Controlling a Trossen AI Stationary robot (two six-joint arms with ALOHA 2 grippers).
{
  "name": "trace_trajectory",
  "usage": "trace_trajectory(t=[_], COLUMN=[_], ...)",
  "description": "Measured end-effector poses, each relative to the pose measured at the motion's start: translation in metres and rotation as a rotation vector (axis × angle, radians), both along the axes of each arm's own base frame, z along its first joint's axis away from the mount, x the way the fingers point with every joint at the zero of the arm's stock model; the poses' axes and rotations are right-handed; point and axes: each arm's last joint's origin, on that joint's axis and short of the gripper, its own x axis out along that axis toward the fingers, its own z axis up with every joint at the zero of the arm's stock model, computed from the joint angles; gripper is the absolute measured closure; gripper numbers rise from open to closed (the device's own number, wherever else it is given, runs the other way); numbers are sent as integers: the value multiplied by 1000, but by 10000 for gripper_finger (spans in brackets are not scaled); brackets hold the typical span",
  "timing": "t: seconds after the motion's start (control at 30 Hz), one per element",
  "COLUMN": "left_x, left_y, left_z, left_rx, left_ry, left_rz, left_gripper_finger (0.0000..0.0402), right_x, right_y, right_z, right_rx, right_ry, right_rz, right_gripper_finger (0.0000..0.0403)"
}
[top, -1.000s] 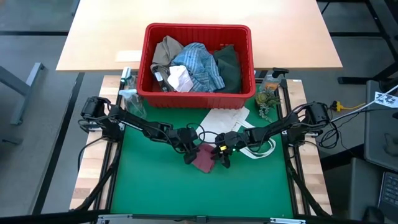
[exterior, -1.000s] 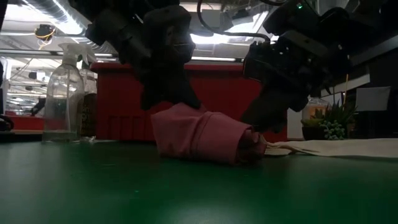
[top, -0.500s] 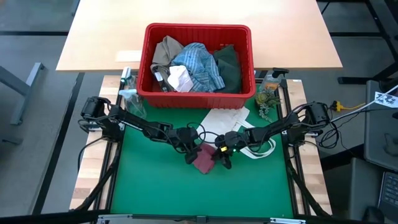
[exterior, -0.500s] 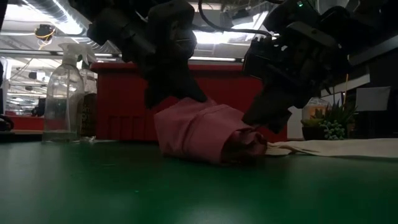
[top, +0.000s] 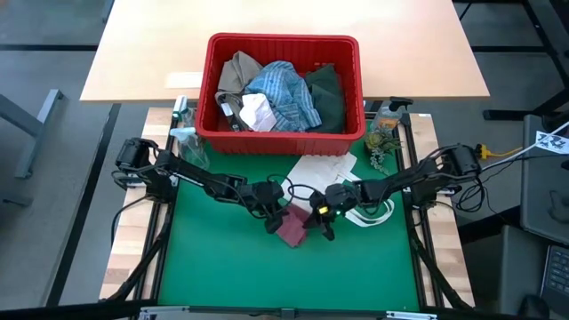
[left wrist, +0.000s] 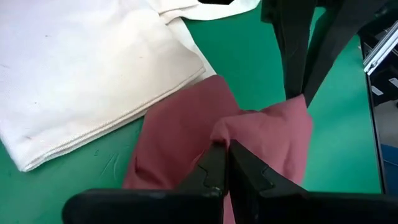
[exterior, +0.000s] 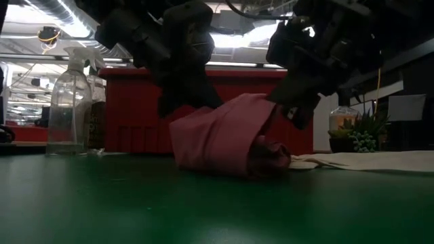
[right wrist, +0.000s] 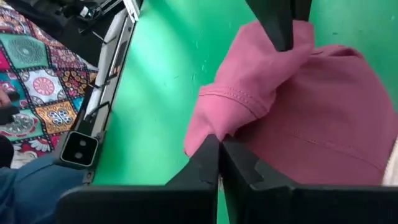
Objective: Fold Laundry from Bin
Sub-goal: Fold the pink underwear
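maroon cloth (top: 291, 228) is what i am working on, a small soft piece bunched on the green surface (top: 222, 267) just below the centre of the high view. my left hand (top: 273, 220) is pinching its upper left corner with fingers fully closed on the fabric, and my right hand (top: 319, 222) is clamped shut on the opposite edge at the cloth's right. in the low view the right hand (exterior: 293, 108) is lifting that edge up into a peak while the rest is sagging in a rumpled roll on the surface.

to do this fold well, i am judging that both hands should be pulling gently apart first, so the bunched middle is drawing flat, and only then carrying one edge over the other. lifting unevenly would likely be twisting the piece, and a thin pinch could be slipping off.

the cloth is looking matte and thick-woven, with a stitched hem showing in the right wrist view (right wrist: 292, 118), creased into soft lobes rather than lying flat. it is resting just beside the white tote bag (top: 331, 176), which is lying toward the upper right of it. the red bin (top: 283, 135) is sitting in the upper centre of the high view, holding the striped shirt (top: 283, 96), tan garment (top: 236, 73) and dark green garment (top: 327, 93).
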Motion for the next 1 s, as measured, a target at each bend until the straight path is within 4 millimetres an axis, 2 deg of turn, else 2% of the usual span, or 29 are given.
trace_trajectory(t=[0.13,0.37,0.63,1.0], left_x=[0,-2,-4,0], left_y=[1,5,8,7], left_z=[0,-3,-4,-31], left_rx=[28,114,185,185], left_ry=[-3,28,41,120], left_rz=[37,133,213,187], left_gripper_finger=[400,401,399,347], right_x=[-2,-9,-10,-12], right_y=[-4,-24,-26,-27], right_z=[-1,-14,-15,-17], right_rx=[-1,-68,-151,-173], right_ry=[42,205,197,227], right_rz=[-64,-251,-315,-323], right_gripper_finger=[393,396,400,363])
